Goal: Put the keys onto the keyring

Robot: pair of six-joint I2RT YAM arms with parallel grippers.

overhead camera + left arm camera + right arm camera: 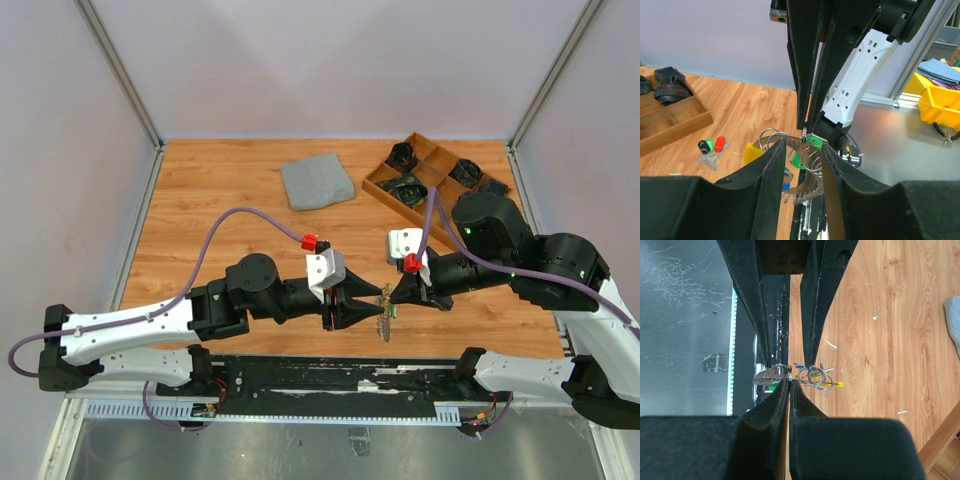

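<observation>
The keyring (384, 318), a curved metal band strung with several small wire rings, hangs in the air between both grippers over the table's near edge. My right gripper (393, 297) is shut on its top edge; the right wrist view shows that pinch (790, 381) between the ring stacks (769, 375). My left gripper (802, 144) stands half wide with a fingertip (781, 142) on each side of that pinch. Green (799, 160) and yellow (751, 151) keys hang from it. Loose keys (712, 146) with black, green and red heads lie on the wood.
A wooden divided tray (380, 185) with dark items stands at the back right. A folded grey cloth (317, 182) lies at the back middle. A black rail (330, 375) runs along the near edge. A yellow bin (942, 105) sits off the table.
</observation>
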